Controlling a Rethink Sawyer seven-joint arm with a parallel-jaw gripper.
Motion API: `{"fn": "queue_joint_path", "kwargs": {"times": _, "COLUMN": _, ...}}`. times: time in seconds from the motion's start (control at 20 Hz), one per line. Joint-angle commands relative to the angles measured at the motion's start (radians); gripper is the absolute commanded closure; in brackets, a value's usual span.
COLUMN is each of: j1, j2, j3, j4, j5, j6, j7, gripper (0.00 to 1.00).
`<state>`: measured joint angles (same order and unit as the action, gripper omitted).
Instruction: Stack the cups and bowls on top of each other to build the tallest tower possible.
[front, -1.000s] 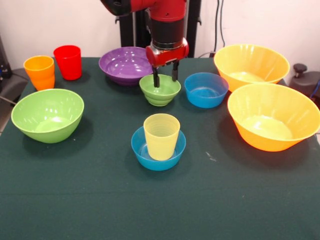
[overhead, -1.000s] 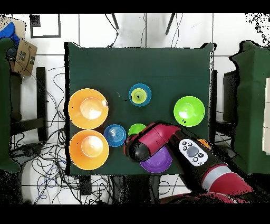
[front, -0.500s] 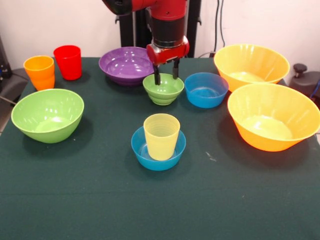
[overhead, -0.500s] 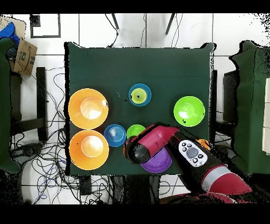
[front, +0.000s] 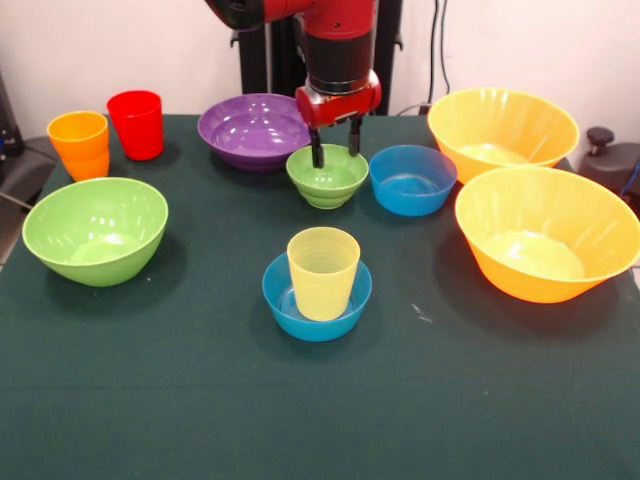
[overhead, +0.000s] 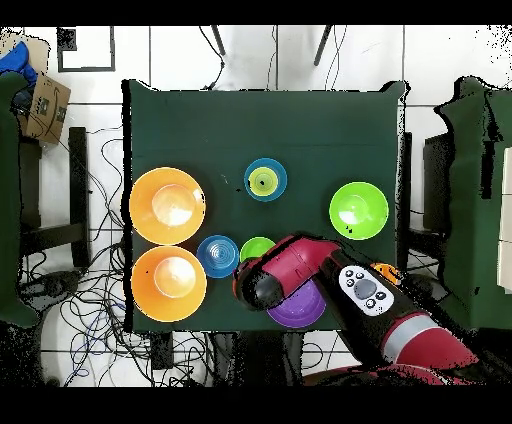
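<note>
The tool (front: 334, 158) is open across the far rim of the small green bowl (front: 326, 180), glossy and ribbed, sitting mid-counter with the purple bowl (front: 250, 128) at ten o'clock and a blue bowl (front: 411, 180) at three.

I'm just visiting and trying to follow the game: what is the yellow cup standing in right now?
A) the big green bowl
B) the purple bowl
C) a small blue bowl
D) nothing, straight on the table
C: the yellow cup stands upright inside a small blue bowl near the middle of the table, while the claw is over at the small green bowl.
</note>
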<state>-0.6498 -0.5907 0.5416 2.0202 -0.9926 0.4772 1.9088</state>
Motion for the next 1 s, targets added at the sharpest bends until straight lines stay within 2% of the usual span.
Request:
{"fn": "queue_joint_path", "kwargs": {"times": 0.05, "j1": 0.023, "j2": 0.046, "j3": -0.008, "j4": 0.009, "j5": 0.043, "j6": 0.096, "j7": -0.079, "gripper": 0.00}}
{"fn": "queue_joint_path", "kwargs": {"times": 0.4, "j1": 0.010, "j2": 0.044, "j3": 0.010, "j4": 0.010, "j5": 0.079, "j6": 0.098, "j7": -0.095, "gripper": 0.00}}
{"fn": "queue_joint_path", "kwargs": {"times": 1.0, "j1": 0.017, "j2": 0.045, "j3": 0.010, "j4": 0.017, "j5": 0.085, "j6": 0.085, "j7": -0.094, "gripper": 0.00}}
